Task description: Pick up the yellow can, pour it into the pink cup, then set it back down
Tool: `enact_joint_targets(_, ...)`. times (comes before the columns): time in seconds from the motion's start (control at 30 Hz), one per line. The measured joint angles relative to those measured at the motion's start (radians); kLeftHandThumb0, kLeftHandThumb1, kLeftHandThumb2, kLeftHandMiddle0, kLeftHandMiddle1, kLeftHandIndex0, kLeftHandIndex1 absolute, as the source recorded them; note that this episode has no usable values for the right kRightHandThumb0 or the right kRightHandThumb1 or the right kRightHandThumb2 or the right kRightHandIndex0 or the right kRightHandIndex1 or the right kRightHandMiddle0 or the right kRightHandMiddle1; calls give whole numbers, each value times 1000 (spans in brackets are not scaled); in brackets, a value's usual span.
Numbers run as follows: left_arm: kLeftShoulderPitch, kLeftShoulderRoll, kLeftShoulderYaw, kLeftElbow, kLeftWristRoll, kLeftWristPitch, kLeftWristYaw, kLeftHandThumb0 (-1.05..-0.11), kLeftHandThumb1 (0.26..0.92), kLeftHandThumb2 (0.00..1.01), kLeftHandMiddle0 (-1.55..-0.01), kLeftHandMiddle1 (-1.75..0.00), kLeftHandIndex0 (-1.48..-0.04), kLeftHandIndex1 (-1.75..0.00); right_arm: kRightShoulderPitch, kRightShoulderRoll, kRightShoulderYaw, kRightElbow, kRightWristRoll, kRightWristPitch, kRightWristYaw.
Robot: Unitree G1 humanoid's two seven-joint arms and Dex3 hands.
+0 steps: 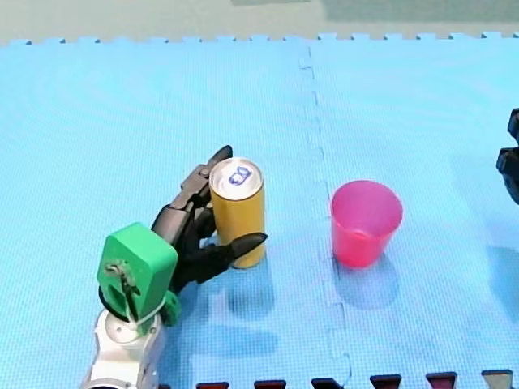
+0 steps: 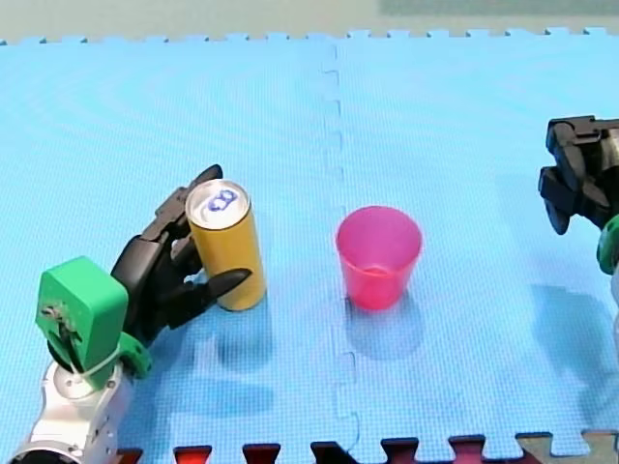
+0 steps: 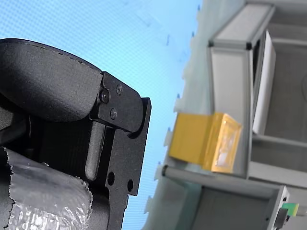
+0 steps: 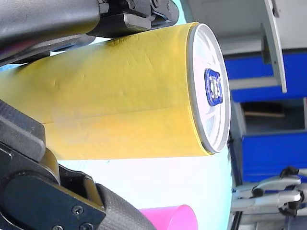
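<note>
The yellow can (image 1: 238,217) stands upright on the blue foam mat, its silver top with a blue tab facing up. My left hand (image 2: 224,228) is open around it: the thumb lies across the front near the base and the other fingers (image 1: 199,182) are by the far side near the top. The second wrist view shows the same can (image 4: 120,91) between black fingers. The pink cup (image 1: 366,223) stands upright on the mat, a short gap to the right of the can. My right hand (image 2: 578,174) hovers at the right edge, away from the cup, holding nothing.
A jigsaw seam (image 1: 319,154) in the mat (image 1: 122,121) runs front to back between can and cup. The mat's toothed front edge (image 2: 387,449) is close below. Beyond the mat's edge, a yellow box (image 3: 206,141) sits on a grey shelf frame.
</note>
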Motion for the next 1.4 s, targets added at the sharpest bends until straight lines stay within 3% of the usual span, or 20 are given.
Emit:
enact_joint_targets(0.3, -17, 0, -10, 9, 16, 8, 4, -816, 656, 1, -217, -7, -208, -5, 4, 0, -1, -2, 6, 1, 5)
enact_joint_targets(0.37, -19, -1, -10, 9, 17, 8, 8, -788, 665, 4, -339, -57, -264, -24, 6, 0, -1, -3, 6, 1, 6)
enact_joint_targets(0.47, -20, -13, -6, 10, 24, 0, 70, -589, 699, 3, -723, -88, -592, -39, 8, 0, -1, -4, 6, 1, 6)
enact_joint_targets(0.53, -20, -23, -6, 11, 41, -5, 132, -448, 762, 10, -947, -90, -854, -52, 8, 0, 0, -4, 6, 1, 6)
enact_joint_targets(0.63, -20, -38, -6, 13, 64, -10, 228, -362, 812, 14, -1182, -132, -1074, -71, 8, 1, 0, -4, 6, 1, 6)
enact_joint_targets(0.7, -20, -48, -6, 15, 82, -17, 286, -345, 825, 12, -1259, -151, -1141, -75, 8, 1, 0, -3, 6, 1, 6)
enact_joint_targets(0.93, -20, -63, -11, 56, 141, -92, 461, -348, 830, 3, -1286, -114, -1165, -35, 8, 1, -1, -3, 7, 1, 2)
enact_joint_targets(1.4, -28, -51, -8, 72, 126, -93, 445, -334, 825, 0, -1329, -67, -1182, -13, 8, 5, -3, -4, 15, 5, 1)
